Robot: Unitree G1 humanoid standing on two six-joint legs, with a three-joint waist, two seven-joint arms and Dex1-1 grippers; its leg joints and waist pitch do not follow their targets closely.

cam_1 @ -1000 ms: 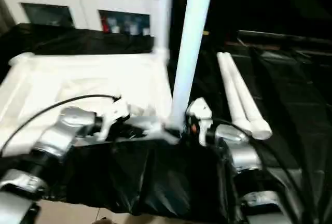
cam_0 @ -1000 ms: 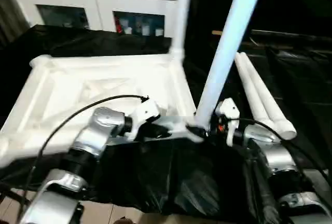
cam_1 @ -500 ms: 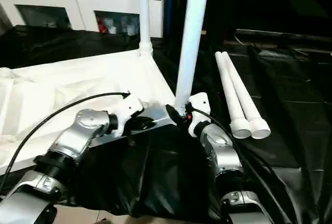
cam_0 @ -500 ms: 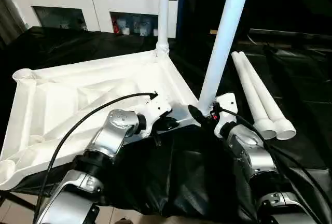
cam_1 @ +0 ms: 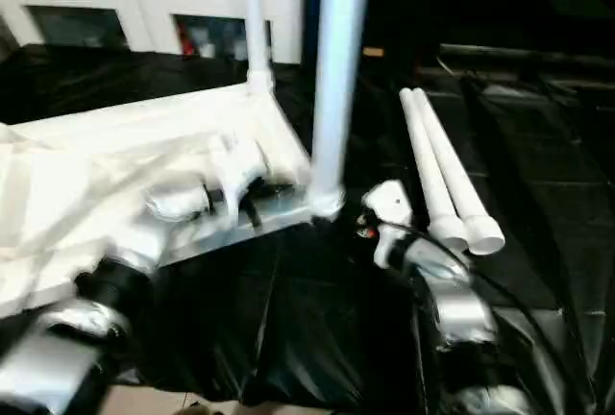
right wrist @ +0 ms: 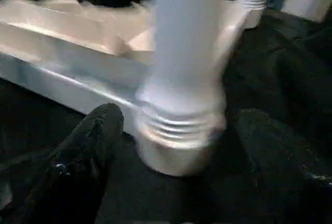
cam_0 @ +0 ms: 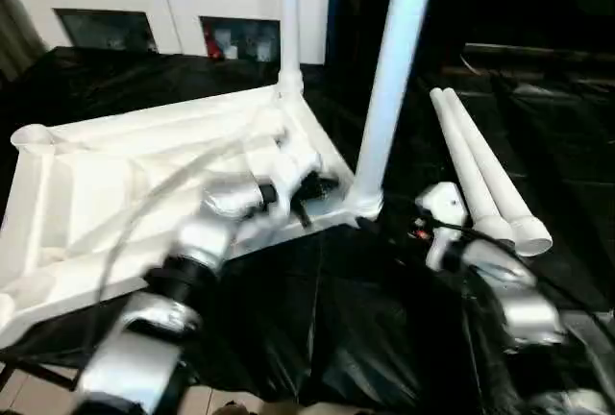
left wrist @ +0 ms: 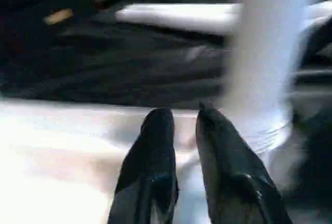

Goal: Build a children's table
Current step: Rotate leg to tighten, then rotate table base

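A: The right gripper (right wrist: 171, 146) stands with its two black fingers spread wide, one on each side of the near leg's (cam_0: 389, 88) ribbed foot, grasping nothing. In the left eye view it sits lower right of centre, just beside that leg's base.

B: And the left gripper (left wrist: 184, 125)?

A: Its fingers are only a little parted, tips over the tabletop's (cam_0: 86, 175) rim, close beside the same corner socket. Nothing is held between them.

B: Where do the remaining parts lie?

A: The tabletop lies upside down at centre left on the black cover (cam_0: 327, 329). Two legs stand upright in its right-hand corners, the far leg (cam_0: 288, 21) at upper centre. Two loose legs (cam_0: 485, 180) lie side by side at the right, long axes running from upper centre down toward the lower right, flared ends nearest the robot. I judge the right arm much the nearer to them.

B: Any writing?

A: None I can read.
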